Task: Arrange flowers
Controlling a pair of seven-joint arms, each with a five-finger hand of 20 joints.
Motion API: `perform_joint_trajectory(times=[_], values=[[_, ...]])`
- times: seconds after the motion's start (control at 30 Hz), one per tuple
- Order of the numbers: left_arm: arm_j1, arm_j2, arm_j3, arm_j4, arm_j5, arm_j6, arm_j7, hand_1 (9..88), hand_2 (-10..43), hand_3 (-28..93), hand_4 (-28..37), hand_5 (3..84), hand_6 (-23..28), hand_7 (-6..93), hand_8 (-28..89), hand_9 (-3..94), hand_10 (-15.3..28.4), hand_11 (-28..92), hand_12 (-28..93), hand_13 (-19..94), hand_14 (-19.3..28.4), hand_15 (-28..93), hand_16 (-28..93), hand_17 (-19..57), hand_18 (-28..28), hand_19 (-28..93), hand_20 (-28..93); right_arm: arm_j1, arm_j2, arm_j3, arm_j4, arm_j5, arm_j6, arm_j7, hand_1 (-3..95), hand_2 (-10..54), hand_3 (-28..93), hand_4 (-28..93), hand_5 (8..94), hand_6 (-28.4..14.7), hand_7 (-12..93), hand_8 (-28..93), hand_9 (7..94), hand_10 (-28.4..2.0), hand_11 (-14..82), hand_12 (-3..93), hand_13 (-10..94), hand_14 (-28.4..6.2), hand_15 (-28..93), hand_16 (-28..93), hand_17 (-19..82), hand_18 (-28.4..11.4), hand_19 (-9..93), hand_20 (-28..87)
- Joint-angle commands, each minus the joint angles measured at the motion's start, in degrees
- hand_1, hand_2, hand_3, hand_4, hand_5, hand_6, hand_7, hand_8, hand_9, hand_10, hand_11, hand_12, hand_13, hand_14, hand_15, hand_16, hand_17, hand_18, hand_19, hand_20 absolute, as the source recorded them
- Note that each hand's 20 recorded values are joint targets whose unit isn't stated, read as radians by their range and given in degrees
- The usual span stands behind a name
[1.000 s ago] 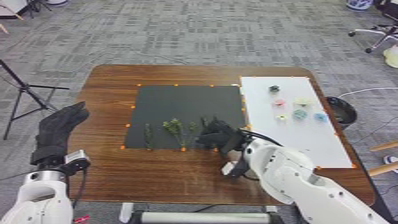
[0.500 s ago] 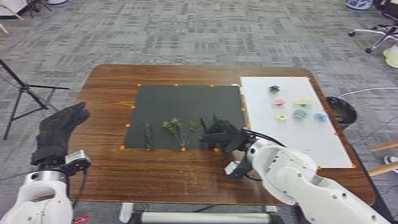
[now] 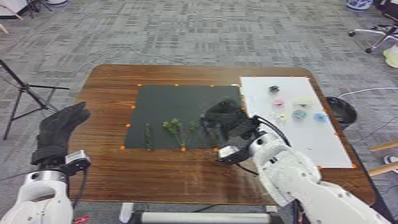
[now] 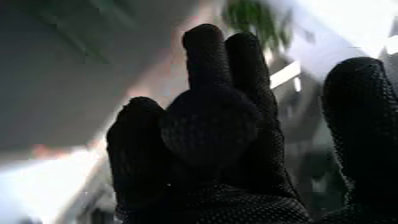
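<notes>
Over the right part of the black mat (image 3: 173, 102), my right hand (image 3: 229, 119) is open, close to the white sheet. Its fingers stand mostly straight in the right wrist view, the thumb of the hand (image 4: 210, 130) in front of them. On the mat lie a thin green stem (image 3: 148, 136) at the left and leafy sprigs (image 3: 172, 127) in the middle. Another green stem (image 3: 211, 136) lies just below the hand. A blurred green plant (image 4: 249, 17) shows beyond the fingertips. My left hand (image 3: 60, 127) hovers open at the table's left edge.
The white sheet (image 3: 311, 145) on the right bears a dark green piece (image 3: 274, 89), a pink flower (image 3: 278, 102), a cream one (image 3: 303, 101), a small yellow one (image 3: 282, 117), a teal one (image 3: 299, 115) and a blue one (image 3: 321, 117). A black bin (image 3: 343, 111) stands beyond the table's right edge.
My right hand has risen higher above the mat. The left hand has stayed still.
</notes>
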Motion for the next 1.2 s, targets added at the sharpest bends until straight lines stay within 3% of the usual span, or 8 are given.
perform_joint_trajectory(times=[0.03,0.13,0.2,0.27,0.4,0.67,1.1,1.2], values=[[0.0,-0.19,-0.03,-0.23,0.1,-0.42,0.03,25.6,4.9,68,-28.3,52.2,3.4,13.6,-7,48.7,15.1,22,13,37,17.6,22,1,6.0,11.8,10,17,2.6,3.2,8.7,0.9,-21.4,-0.1,0.1,34.9,-8.0,65,-9,66.5,-3.3,23,-4,76.1,-13.1,17.4,19.2,91,-2.6,55,36,65,-12.5,93,60],[0.5,-0.37,-0.25,-0.45,0.07,-0.32,0.05,25.5,4.9,68,-28.3,52.2,3.5,13.6,-7,48.8,15.1,22,13,37,17.6,22,1,6.0,11.8,10,17,0.2,4.5,13.4,3.5,-30.6,-7.0,0.8,37.6,-9.5,65,-9,62.3,-2.3,22,-5,70.9,-12.5,16.0,19.5,88,-2.2,57,36,62,-12.5,93,61],[0.7,-0.41,-0.44,-0.61,-0.02,-0.19,0.13,25.6,4.9,68,-28.3,52.1,3.4,13.7,-7,48.8,15.2,22,13,37,17.6,22,1,6.0,11.8,10,17,-0.4,5.9,14.4,5.2,-31.2,-8.5,1.1,38.4,-9.5,66,-10,60.6,-1.3,21,-5,68.1,-12.5,15.2,19.5,88,-2.3,58,36,61,-12.5,93,61],[0.8,-0.37,-0.58,-0.72,0.03,0.02,0.23,25.6,4.8,68,-28.3,52.1,3.5,13.7,-7,48.8,15.1,22,13,37,17.6,22,1,6.0,11.8,10,17,-1.3,7.1,16.3,6.2,-32.7,-14.2,1.4,38.9,-9.5,66,-10,59.5,-1.0,19,-6,66.3,-12.6,14.3,19.3,87,-2.3,59,35,61,-12.4,93,60],[0.0,-0.2,-0.26,-0.43,0.14,-0.48,0.16,25.6,4.8,68,-28.3,52.1,3.5,13.7,-7,48.8,15.1,22,13,38,17.6,22,1,6.0,11.8,10,17,-3.0,9.4,17.8,8.0,-36.1,-18.5,1.5,39.7,-9.5,65,-11,57.8,-1.2,17,-6,64.3,-12.6,12.9,18.8,87,-2.4,60,34,61,-12.5,93,60],[-0.2,-0.36,-0.13,-0.4,0.09,-0.94,0.11,25.6,4.9,68,-28.3,52.2,3.5,13.6,-7,48.8,15.1,22,14,38,17.6,22,1,6.0,11.8,10,17,-5.6,10.8,19.1,11.8,-39.1,-20.7,0.8,39.9,-9.5,65,-13,57.4,-1.5,16,-5,63.8,-12.3,12.7,18.8,87,-2.4,61,33,61,-12.7,93,60],[0.9,-0.95,-0.01,-0.61,0.32,-1.67,0.12,25.6,4.9,68,-28.3,52.2,3.5,13.5,-7,48.9,15.1,22,14,38,17.6,22,1,6.0,11.8,10,17,-7.7,9.7,17.8,14.8,-40.8,-18.5,0.1,42.2,-9.5,65,-14,59.1,-1.0,18,-6,66.2,-12.5,14.7,19.0,87,-2.2,63,32,61,-13.1,93,61],[1.3,-1.02,-0.26,-0.77,0.12,-1.13,0.17,25.5,4.9,68,-28.3,52.2,3.5,13.5,-7,48.9,15.1,22,13,38,17.6,22,1,6.1,11.8,10,17,-7.9,9.7,17.0,14.9,-40.9,-17.6,-0.4,43.2,-9.5,65,-14,59.8,-0.8,18,-6,66.9,-12.4,15.1,19.0,87,-2.1,63,31,61,-13.2,93,62]])
